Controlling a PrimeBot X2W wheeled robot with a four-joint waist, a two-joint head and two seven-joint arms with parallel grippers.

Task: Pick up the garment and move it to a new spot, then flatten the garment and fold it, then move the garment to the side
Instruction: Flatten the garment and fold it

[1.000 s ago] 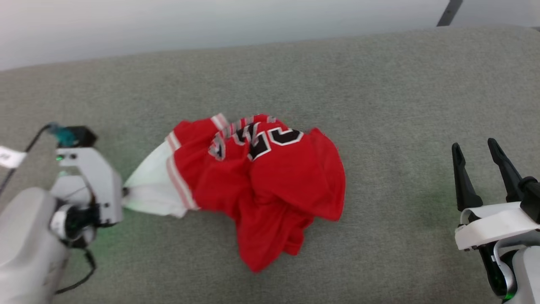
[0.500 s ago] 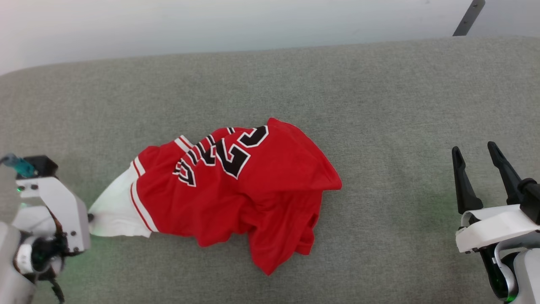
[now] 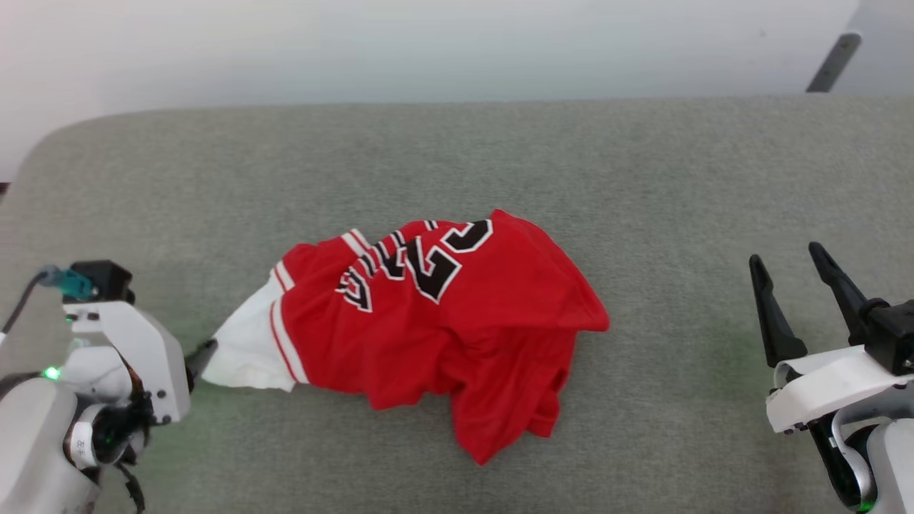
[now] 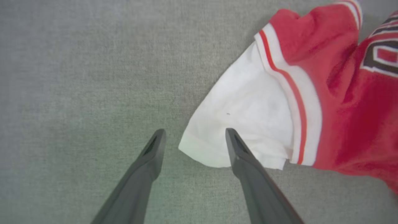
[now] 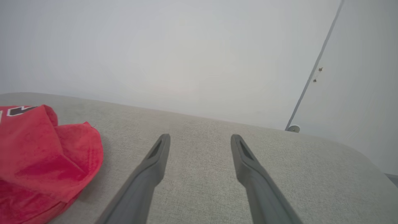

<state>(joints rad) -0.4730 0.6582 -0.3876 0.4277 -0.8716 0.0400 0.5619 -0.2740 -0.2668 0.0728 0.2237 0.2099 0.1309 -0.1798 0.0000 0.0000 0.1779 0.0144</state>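
Observation:
The garment (image 3: 443, 335), a red jersey with black white-edged lettering, lies crumpled in the middle of the grey fabric surface (image 3: 643, 178). Its white sleeve (image 3: 246, 350) points to the left. My left gripper (image 3: 202, 357) is open right at the sleeve's tip. In the left wrist view the sleeve's corner (image 4: 248, 124) lies flat between the spread fingers of the left gripper (image 4: 195, 132), and one finger overlaps its hem. My right gripper (image 3: 784, 255) stands open over bare surface far to the right, with nothing between its fingers. The right wrist view has the right gripper (image 5: 200, 137) and the garment's red edge (image 5: 46, 161).
The grey surface ends at a pale wall (image 3: 428, 50) behind, with a rounded corner (image 3: 50, 139) at the back left. A dark slanted bar (image 3: 832, 61) stands at the upper right. Bare surface lies between the garment and my right gripper.
The left gripper dragged the garment leftward by its white sleeve, spreading it, then opened and let the sleeve go. The head camera has shifted. The right gripper has moved a little.

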